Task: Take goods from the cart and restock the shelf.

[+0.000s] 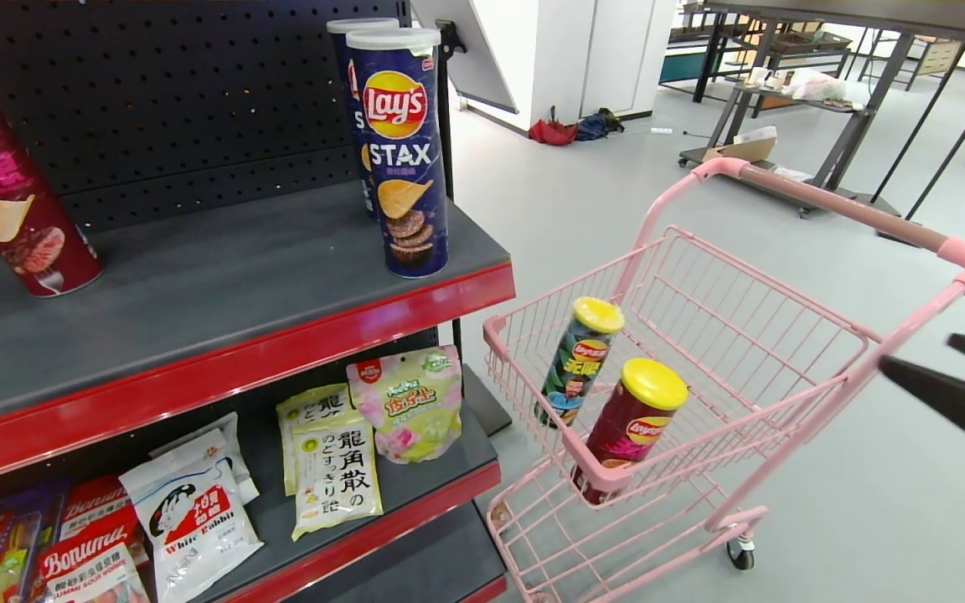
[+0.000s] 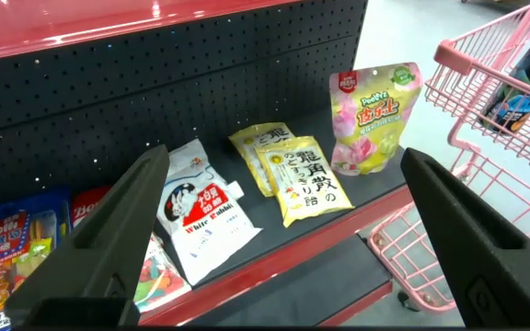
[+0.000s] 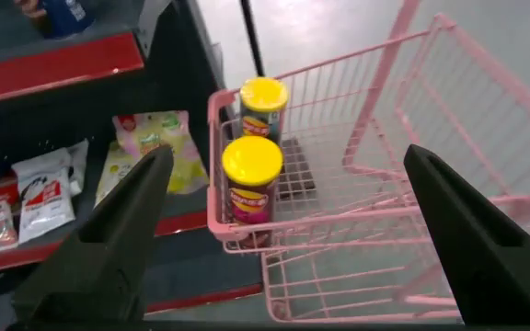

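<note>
A pink cart stands to the right of the shelf and holds two yellow-lidded chip cans: a dark red one at its front and a dark green-blue one behind it. On the upper shelf board stand two blue chip cans at the right end and a red can at the left. My right gripper is open beside the cart's right rim, with nothing between its fingers. My left gripper is open, facing the lower shelf.
The lower shelf holds snack bags: a white candy bag, yellow lozenge packs and a green-pink bag. Open grey floor surrounds the cart. Tables and racks stand far behind.
</note>
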You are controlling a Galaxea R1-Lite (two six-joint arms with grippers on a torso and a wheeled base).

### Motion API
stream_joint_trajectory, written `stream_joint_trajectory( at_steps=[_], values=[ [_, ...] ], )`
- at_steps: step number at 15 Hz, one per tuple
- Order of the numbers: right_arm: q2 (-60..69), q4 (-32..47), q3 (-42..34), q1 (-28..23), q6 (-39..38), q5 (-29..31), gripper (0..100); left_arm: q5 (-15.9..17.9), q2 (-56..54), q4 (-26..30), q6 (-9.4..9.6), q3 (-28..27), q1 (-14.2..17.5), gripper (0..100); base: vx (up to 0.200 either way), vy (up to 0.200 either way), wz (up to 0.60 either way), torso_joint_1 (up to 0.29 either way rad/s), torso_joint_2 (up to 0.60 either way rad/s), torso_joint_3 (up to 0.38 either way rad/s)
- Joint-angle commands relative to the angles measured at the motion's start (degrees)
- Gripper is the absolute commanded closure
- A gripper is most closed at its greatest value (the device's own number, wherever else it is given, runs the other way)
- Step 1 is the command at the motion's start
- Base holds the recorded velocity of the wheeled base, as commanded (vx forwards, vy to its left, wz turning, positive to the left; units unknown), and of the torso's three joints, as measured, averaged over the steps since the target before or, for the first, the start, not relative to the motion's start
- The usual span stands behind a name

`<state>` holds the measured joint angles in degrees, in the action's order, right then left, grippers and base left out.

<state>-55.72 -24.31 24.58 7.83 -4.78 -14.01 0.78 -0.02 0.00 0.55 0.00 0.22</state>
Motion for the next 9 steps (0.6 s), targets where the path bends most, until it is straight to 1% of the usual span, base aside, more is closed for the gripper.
stream_joint_trajectory(
  at_steps=[1,2,5,6,8,9],
  values=[
    [-23.29,-17.35,-11.04,4.74,-0.58,-2.69,0,0.01,0.02,0.00,-0.02,0.00,0.04,0,0.000,0.000,0.00,0.000,0.00,0.000],
    [-24.96,-18.58,-11.04,4.92,-0.67,-2.69,0,0.01,0.02,0.00,-0.02,0.00,0.04,0,0.000,0.000,0.00,0.000,0.00,0.000],
    [-29.35,-18.93,-8.49,9.05,-0.67,-2.69,0,0.01,0.02,0.00,0.07,0.00,0.04,0,0.000,0.000,0.00,0.000,0.00,0.000],
    [-29.35,-18.93,-8.49,9.05,-0.67,-2.69,0,0.01,0.02,0.00,0.07,0.00,0.04,0,0.000,0.000,0.00,0.000,0.00,0.000],
    [-34.36,-19.02,-6.29,9.40,-0.49,-2.60,0,0.01,0.02,0.00,0.24,0.00,0.04,0,0.000,0.000,0.00,0.000,0.00,0.000],
    [-34.72,-19.02,-6.12,9.40,-0.49,-2.60,0,0.01,0.02,0.00,0.24,0.00,0.04,0,0.000,0.000,0.00,0.000,0.00,0.000]
  ],
)
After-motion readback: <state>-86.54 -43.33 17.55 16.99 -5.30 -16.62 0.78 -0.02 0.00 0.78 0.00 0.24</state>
